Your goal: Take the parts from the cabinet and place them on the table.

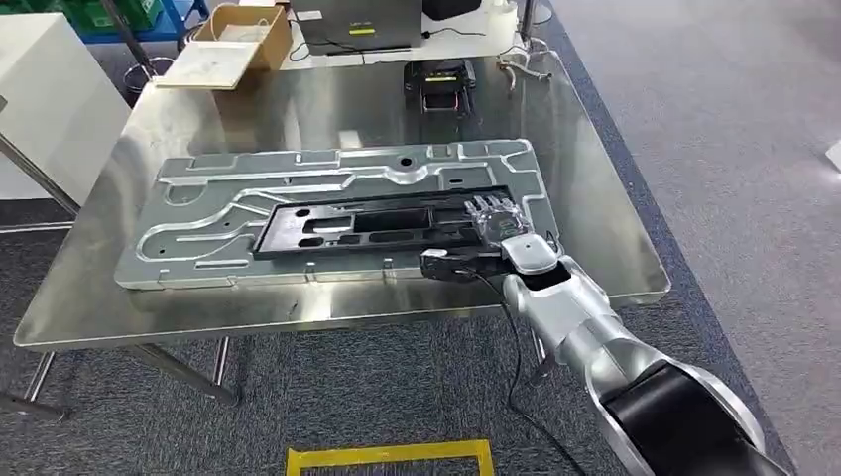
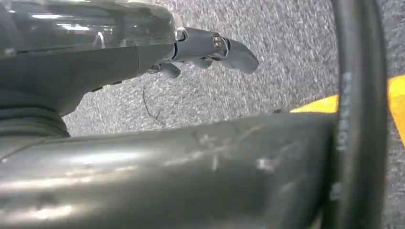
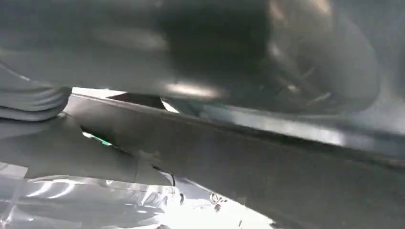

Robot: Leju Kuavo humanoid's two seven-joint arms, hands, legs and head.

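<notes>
A long black plastic part (image 1: 367,226) lies across a large silver stamped metal panel (image 1: 218,208) on the steel table (image 1: 595,178). My right hand (image 1: 501,223) rests on the right end of the black part, with its fingers laid over the top. In the right wrist view the black part (image 3: 267,162) runs as a dark bar close under the hand, above the shiny metal. My left hand (image 2: 210,47) hangs over the grey carpet beside my body, holding nothing, its fingers loosely stretched out.
At the table's far edge stand a cardboard box (image 1: 243,35), a grey case (image 1: 362,22) and a black device (image 1: 441,79). A white cabinet (image 1: 40,89) stands at the left. Yellow tape (image 1: 387,458) marks the carpet in front of me.
</notes>
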